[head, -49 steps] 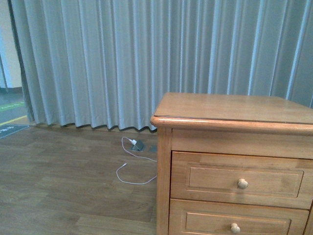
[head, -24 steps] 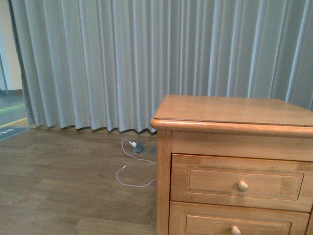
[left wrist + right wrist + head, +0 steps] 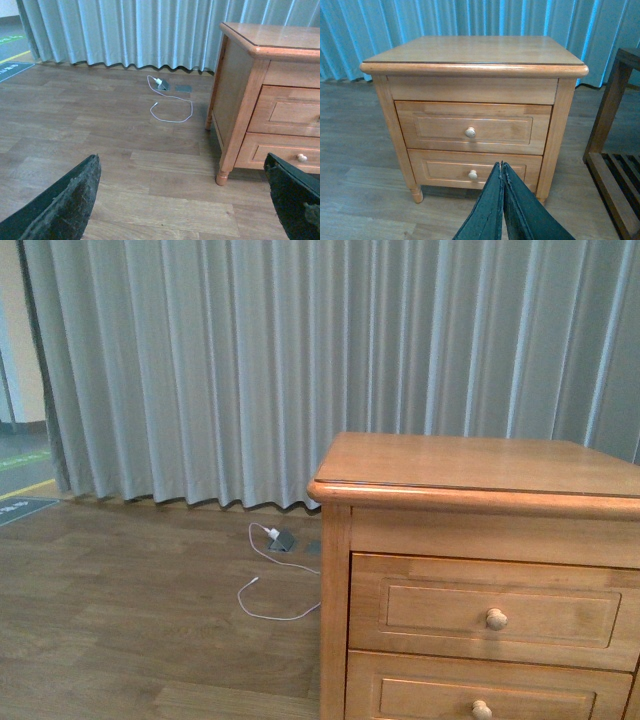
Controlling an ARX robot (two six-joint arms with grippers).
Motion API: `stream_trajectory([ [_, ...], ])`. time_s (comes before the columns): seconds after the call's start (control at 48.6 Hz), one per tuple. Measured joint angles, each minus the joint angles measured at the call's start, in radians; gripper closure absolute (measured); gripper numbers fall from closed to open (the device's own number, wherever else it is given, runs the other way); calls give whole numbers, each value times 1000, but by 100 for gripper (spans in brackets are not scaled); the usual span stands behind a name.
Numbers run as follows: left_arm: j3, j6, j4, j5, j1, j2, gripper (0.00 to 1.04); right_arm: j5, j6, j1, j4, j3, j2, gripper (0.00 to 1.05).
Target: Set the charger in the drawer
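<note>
A honey-brown nightstand (image 3: 480, 570) stands on the wood floor (image 3: 120, 630) in front of long grey curtains (image 3: 300, 360). It has two drawers. The top drawer (image 3: 472, 127) is the taller one, and it is pushed all the way in. It has one round pale knob (image 3: 470, 132) in the middle. The lower drawer (image 3: 474, 170) is shorter and is pushed in too. Since both are closed, nothing inside them can be seen. The top of the nightstand (image 3: 475, 49) is bare wood.

On the floor near the curtains, beside the nightstand, lies the charger, a small white plug (image 3: 274, 532) with a thin white cable (image 3: 270, 590) that curls across the boards. The plug leans on a small grey thing (image 3: 283, 539) that is too small to make out.

In the left wrist view, the left claw (image 3: 185, 200) is spread wide apart and holds nothing. In the right wrist view, the right claw (image 3: 502, 172) is pressed together with nothing between its two fingers. It points at the front of the nightstand, just to the right of the lower drawer's knob (image 3: 472, 174). A dark wooden rack (image 3: 615, 150) stands close beside the nightstand.
</note>
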State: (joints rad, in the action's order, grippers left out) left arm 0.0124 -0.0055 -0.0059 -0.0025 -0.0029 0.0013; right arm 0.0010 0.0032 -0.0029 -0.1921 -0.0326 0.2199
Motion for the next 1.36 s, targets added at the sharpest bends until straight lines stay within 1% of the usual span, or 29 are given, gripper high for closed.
stream_trajectory([
  [0.062, 0, 0, 0, 0, 0, 0, 6, 0, 0, 0, -7, 25, -19, 103],
  [0.206, 0, 0, 0, 0, 0, 0, 6, 0, 0, 0, 27, 27, -56, 103],
  [0.268, 0, 0, 0, -1, 0, 0, 6, -2, -1, 0, 179, 27, -178, 103],
  [0.288, 0, 0, 0, 0, 0, 0, 6, -2, 0, 0, 185, 27, -201, 103],
  [0.926, 0, 0, 0, 0, 0, 0, 6, -2, 0, 0, 191, 27, -216, 103],
  [0.967, 0, 0, 0, 0, 0, 0, 6, -2, -2, 0, 191, 27, -216, 98],
  [1.359, 0, 0, 0, 0, 0, 0, 6, -2, -2, 0, 191, 27, -216, 31],
])
